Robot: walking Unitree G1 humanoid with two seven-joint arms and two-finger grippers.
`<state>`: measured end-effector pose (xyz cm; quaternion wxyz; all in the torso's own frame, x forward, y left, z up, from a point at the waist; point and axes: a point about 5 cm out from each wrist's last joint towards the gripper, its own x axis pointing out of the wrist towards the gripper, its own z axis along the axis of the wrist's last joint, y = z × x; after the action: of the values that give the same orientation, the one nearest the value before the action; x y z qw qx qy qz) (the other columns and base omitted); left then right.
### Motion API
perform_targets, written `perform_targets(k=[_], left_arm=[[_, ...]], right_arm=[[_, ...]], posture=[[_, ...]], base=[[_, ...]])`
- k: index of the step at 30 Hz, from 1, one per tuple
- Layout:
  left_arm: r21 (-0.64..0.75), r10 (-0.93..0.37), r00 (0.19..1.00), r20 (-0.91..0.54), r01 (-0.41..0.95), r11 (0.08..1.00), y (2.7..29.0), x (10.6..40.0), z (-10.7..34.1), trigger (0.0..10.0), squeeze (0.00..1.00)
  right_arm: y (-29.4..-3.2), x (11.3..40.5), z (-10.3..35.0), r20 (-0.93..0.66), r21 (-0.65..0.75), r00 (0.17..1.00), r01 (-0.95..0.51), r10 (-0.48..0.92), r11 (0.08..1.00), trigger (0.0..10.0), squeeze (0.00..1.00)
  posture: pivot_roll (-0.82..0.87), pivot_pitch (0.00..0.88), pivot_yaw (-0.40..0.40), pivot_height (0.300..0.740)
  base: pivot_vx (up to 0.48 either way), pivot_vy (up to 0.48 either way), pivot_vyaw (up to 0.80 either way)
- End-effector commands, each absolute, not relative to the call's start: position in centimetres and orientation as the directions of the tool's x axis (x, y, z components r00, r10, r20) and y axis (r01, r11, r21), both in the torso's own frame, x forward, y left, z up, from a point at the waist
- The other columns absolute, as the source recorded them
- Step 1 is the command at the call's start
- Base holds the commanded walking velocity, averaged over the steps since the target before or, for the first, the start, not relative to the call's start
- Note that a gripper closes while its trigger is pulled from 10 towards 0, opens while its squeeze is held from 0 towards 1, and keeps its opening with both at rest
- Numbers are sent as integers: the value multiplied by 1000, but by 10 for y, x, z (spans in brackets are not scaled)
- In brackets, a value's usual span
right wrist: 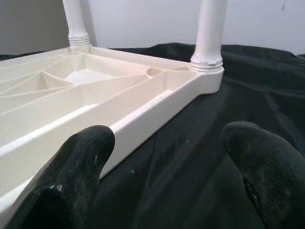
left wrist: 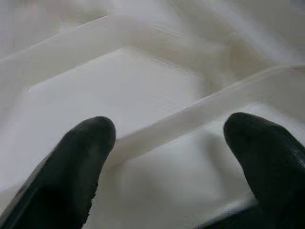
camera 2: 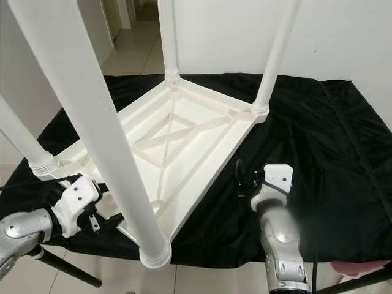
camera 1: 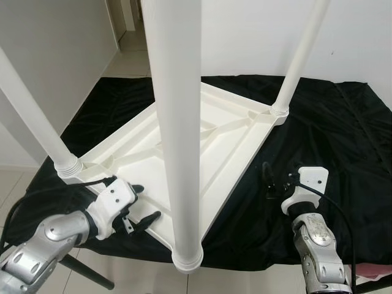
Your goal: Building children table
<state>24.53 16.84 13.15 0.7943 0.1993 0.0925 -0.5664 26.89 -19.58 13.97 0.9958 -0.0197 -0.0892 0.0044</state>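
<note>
We see no legible markings on the inverted white table (camera 2: pixel 184 131); left gripper (left wrist: pixel 167 138) and right gripper (right wrist: pixel 167 143) are spread wide, holding nothing.

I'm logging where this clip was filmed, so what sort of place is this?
Probably a room in a home: tiled floor, plain white walls, and an upturned white children's table on a black cloth.

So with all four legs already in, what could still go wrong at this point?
1. The upturned tabletop has its near corner and leg over the edge of the black cloth; a nudge could tip it off.
2. The open left claw sits right at the tabletop rim and may shove it.
3. The open right claw could snag the loose cloth.
</note>
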Motion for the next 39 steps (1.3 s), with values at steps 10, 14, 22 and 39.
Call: perform_targets(k=[10,14,22,39], left_arm=[[231,-859,291,-421,950,209,162,267,119,10000,0],[260,-854,329,-403,936,238,160,276,120,10000,0],[285,-851,365,-379,920,267,162,293,123,10000,0],[323,-765,381,-519,916,237,179,313,105,10000,0]], right_arm=[[-189,273,145,183,-31,983,-28,34,999,10000,0],[-187,276,147,190,-31,981,-34,39,999,10000,0],[-184,279,152,203,-25,978,-39,43,999,10000,0],[-179,281,154,206,-29,977,-59,64,998,10000,0]], posture=[[-71,41,79,740],[-79,38,82,740],[-83,39,85,740],[-74,60,98,740]], base=[[0,0,0],[0,0,0],[0,0,0],[0,0,0]])
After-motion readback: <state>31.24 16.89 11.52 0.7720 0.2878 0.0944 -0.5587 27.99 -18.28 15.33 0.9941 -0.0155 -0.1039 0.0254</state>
